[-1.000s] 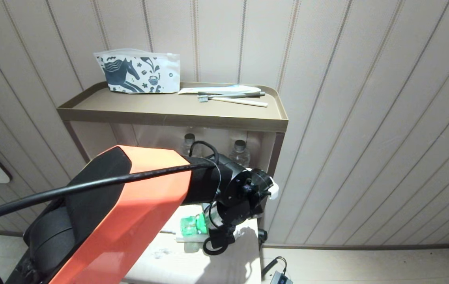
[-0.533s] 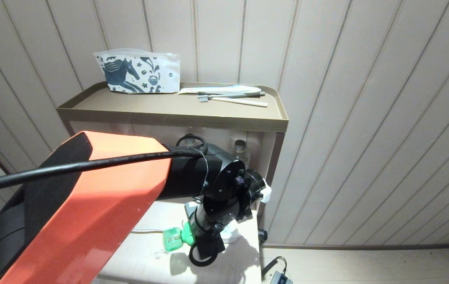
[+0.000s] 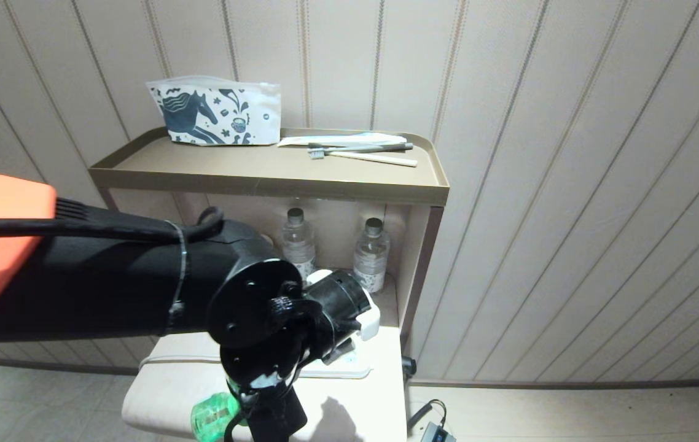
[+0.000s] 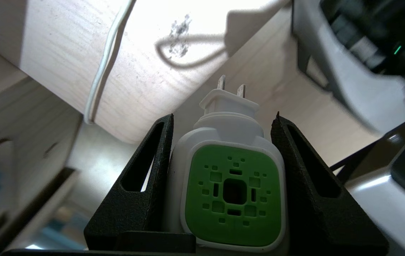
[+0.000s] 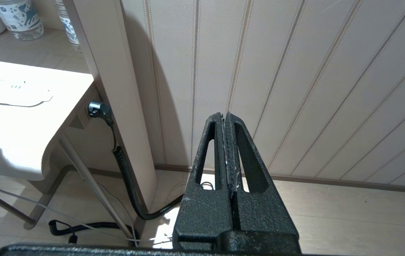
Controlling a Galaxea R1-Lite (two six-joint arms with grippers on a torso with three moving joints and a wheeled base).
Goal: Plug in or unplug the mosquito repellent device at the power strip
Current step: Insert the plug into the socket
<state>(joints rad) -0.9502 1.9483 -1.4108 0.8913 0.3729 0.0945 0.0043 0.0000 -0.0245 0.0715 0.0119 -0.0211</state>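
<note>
The left gripper [image 4: 224,149] clamps the mosquito repellent device [image 4: 232,192], its prongs bare, clear of and in front of the power strip [image 3: 349,367] on the low table [image 3: 159,393]. The right gripper [image 5: 226,121], pressed closed and empty, hangs beside the table.

A brown shelf [image 3: 263,178] stands by the striped wall [image 3: 570,184]. On top sit a white pouch with a horse picture [image 3: 214,113] and two toothbrushes [image 3: 362,152]. Two water bottles [image 3: 371,255] stand underneath. A small pale table [image 3: 374,399] is below.
</note>
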